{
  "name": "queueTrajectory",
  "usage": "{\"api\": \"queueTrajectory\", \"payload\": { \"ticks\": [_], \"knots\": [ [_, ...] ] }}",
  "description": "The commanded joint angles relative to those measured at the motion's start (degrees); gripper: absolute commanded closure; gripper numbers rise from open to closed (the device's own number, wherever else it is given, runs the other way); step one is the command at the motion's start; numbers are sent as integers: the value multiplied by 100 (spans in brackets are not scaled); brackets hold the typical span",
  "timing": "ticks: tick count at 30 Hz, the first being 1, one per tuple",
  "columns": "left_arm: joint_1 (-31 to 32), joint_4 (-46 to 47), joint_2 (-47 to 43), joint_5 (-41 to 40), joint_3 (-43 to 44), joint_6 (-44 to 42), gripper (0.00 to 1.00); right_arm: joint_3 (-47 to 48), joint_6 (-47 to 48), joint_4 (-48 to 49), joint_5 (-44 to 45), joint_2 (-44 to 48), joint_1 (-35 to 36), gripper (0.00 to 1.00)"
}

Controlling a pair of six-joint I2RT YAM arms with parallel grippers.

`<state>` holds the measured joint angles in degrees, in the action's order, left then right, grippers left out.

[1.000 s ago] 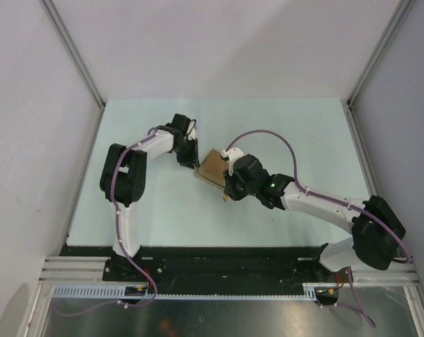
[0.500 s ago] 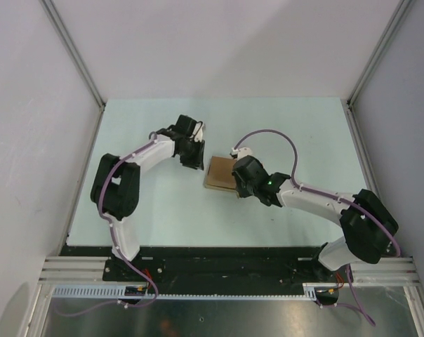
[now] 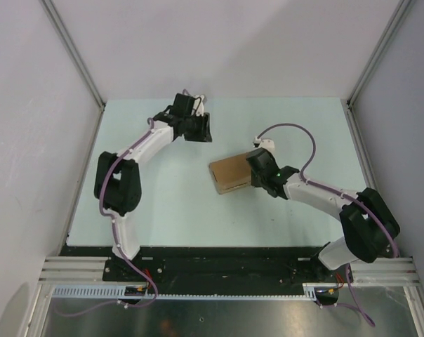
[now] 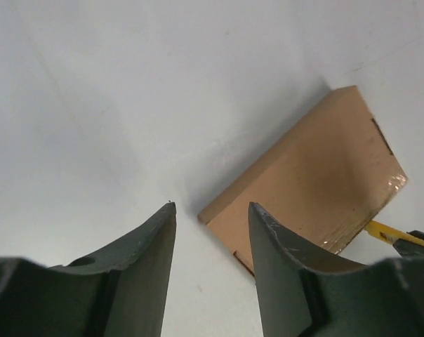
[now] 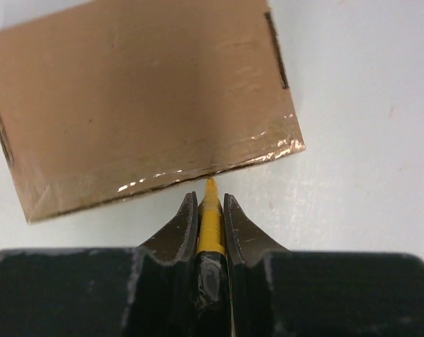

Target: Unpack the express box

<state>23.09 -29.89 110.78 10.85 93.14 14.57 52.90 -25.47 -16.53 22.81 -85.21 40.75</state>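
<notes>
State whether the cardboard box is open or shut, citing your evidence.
Shut. The express box lies flat, lid down, glossy tape along its edge; the yellow knife points at that edge.

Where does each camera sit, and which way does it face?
Top external: above and behind, facing down on the table; left arm, right arm show.
Left wrist: looks down past the open left gripper at the express box.
Right wrist: looks past the right gripper, shut on a yellow knife, at the box edge.
All share the box.
</notes>
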Motion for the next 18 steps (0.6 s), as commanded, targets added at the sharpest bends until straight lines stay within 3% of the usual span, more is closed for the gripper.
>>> {"api": "queueTrajectory", "payload": {
  "ticks": [1,5,13,18],
  "knots": [
    [108,89,522,733,494,-24,48,-17,-37,764,312,-197,-269,100],
    [213,89,997,1295,573,-15,44,35,60,1450,145,-496,-524,100],
    [371,194,1042,1946,126,-138,39,202,201,2066,-31,-804,-744,100],
    [538,352,560,1455,-734,-244,43,334,236,2198,-75,-927,-806,100]
  ]
}}
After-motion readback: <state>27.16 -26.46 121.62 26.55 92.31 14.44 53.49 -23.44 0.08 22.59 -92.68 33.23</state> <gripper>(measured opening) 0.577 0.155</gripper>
